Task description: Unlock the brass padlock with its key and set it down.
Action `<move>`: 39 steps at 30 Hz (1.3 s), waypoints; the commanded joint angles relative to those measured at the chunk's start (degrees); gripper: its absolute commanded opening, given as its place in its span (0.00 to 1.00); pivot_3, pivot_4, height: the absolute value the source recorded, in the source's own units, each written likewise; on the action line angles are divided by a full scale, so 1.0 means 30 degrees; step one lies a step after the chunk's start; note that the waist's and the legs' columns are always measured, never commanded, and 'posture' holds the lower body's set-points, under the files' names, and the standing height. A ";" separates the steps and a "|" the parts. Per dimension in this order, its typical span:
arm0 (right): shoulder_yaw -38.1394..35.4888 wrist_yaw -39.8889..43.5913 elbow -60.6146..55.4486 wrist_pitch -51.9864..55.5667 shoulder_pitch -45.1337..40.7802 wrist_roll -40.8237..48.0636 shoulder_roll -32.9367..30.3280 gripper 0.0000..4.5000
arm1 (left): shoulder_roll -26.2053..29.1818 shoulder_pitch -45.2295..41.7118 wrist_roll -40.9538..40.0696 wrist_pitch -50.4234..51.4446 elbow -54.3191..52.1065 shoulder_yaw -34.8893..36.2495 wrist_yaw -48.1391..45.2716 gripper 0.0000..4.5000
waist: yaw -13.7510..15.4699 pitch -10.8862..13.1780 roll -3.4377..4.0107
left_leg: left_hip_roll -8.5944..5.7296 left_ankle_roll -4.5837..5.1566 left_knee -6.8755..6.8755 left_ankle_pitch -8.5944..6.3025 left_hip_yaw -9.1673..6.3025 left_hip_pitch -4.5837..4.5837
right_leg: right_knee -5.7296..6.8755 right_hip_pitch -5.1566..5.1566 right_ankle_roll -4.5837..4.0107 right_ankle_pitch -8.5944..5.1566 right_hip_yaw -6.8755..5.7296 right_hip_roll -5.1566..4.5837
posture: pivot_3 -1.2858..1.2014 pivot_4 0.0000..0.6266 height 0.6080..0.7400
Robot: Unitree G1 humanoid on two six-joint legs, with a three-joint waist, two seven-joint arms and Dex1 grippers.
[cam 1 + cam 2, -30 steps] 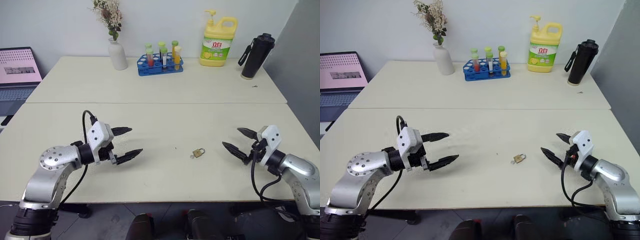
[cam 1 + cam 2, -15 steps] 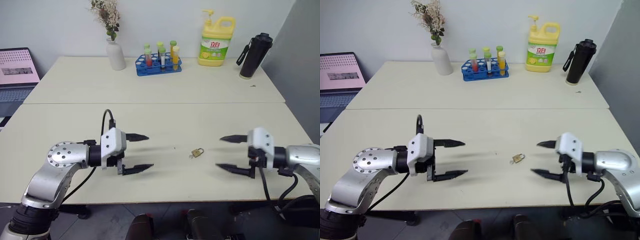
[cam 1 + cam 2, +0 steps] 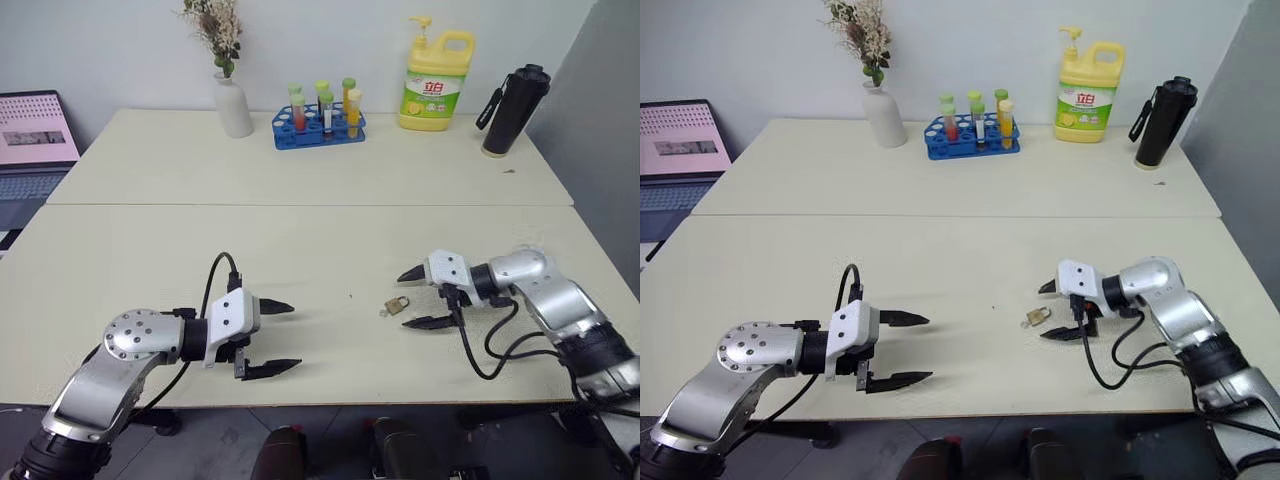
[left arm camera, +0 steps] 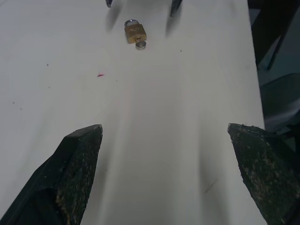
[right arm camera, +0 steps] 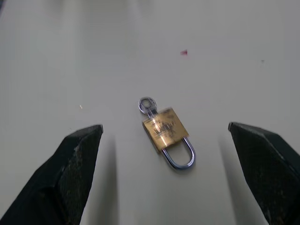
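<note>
Both end effectors gape empty; the brass padlock point(image 3: 397, 304) lies just beside the right end effector point(image 3: 417, 298).

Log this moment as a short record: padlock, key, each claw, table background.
brass padlock: lying flat on the near table, shackle closed
key: seated in the padlock's base, ring end sticking out
right claw: open, fingers on either side of the padlock, not touching it
left claw: open, empty, well apart from the padlock
background: vase, tube rack, soap bottle, black flask on the far table
</note>
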 commanded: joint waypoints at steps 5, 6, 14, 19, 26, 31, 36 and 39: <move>0.0742 0.1752 0.3274 -0.3223 -0.1596 -0.1650 0.0903 1.00 | 0.0113 -0.0036 -0.0019 -0.0267 -0.0891 0.0284 0.0297 1.00 | 0.0030 0.0000 0.0001 | 0.0002 -0.0001 0.0000 0.0000 -0.0008 -0.0002 | 0.0001 0.0002 -0.0021 0.0001 0.0002 -0.0002 | 0.52 0.24 1.00; 0.0740 0.1845 0.3557 -0.3441 -0.1689 -0.1760 0.1030 1.00 | 0.0114 -0.0044 -0.0025 -0.0269 -0.0894 0.0293 0.0303 1.00 | 0.0029 0.0000 0.0001 | 0.0001 -0.0001 0.0001 0.0000 -0.0007 0.0000 | 0.0003 0.0003 -0.0025 0.0005 0.0006 -0.0002 | 0.52 0.24 1.00; 0.0458 0.1740 0.4759 -0.4050 -0.1829 -0.2178 0.1942 0.64 | -0.0117 0.0008 -0.0149 -0.0305 -0.0981 0.0284 0.0446 1.00 | -0.0010 -0.0001 0.0001 | 0.0012 0.0000 0.0002 0.0000 -0.0009 0.0035 | 0.0020 0.0021 -0.0028 0.0007 0.0007 -0.0002 | 0.52 0.24 1.00; 0.0459 0.1675 0.5045 -0.4202 -0.1871 -0.2390 0.2100 0.25 | -0.0383 -0.0109 -0.0295 -0.0191 -0.0858 0.0278 0.0515 1.00 | -0.0016 -0.0001 0.0001 | 0.0017 0.0000 0.0003 0.0001 -0.0009 0.0078 | 0.0026 0.0058 -0.0034 0.0011 0.0005 0.0000 | 0.52 0.24 1.00; -0.1337 -0.0381 0.1932 -0.2637 -0.0374 -0.1568 0.1517 0.21 | -0.1725 -0.0502 -0.1092 0.0925 -0.0075 0.0911 0.2000 1.00 | 0.0026 -0.0002 0.0000 | 0.0014 0.0000 0.0005 0.0001 -0.0009 0.0105 | 0.0030 0.0082 -0.0031 0.0013 0.0010 -0.0001 | 0.52 0.24 1.00; -0.2785 -0.2821 -0.1612 -0.2285 0.1491 -0.1899 0.0955 0.21 | -0.1877 -0.1046 -0.1296 0.2754 0.0070 0.0659 0.2765 1.00 | 0.0017 0.0000 0.0002 | 0.0011 -0.0002 -0.0001 0.0000 -0.0019 0.0083 | 0.0026 0.0071 -0.0028 0.0010 0.0004 0.0000 | 0.52 0.24 1.00; -0.4321 -0.7199 -0.6992 -0.2330 0.5108 -0.4005 0.0689 0.21 | -0.2616 -0.2304 -0.1621 0.4885 0.0044 -0.0011 0.3714 1.00 | 0.0079 -0.0004 -0.0007 | 0.0007 -0.0004 -0.0004 0.0000 -0.0038 0.0062 | 0.0020 0.0064 -0.0022 0.0007 -0.0011 0.0001 | 0.52 0.24 1.00; -0.4247 -1.0686 -0.9477 -0.4664 0.6983 -0.8167 0.0396 0.21 | -0.2812 -0.3781 -0.0079 0.4380 0.0937 -0.0946 0.4250 1.00 | 0.0148 -0.0003 -0.0007 | -0.0011 -0.0009 0.0004 0.0001 -0.0043 0.0035 | 0.0012 0.0057 -0.0019 0.0006 -0.0022 0.0000 | 0.52 0.24 1.00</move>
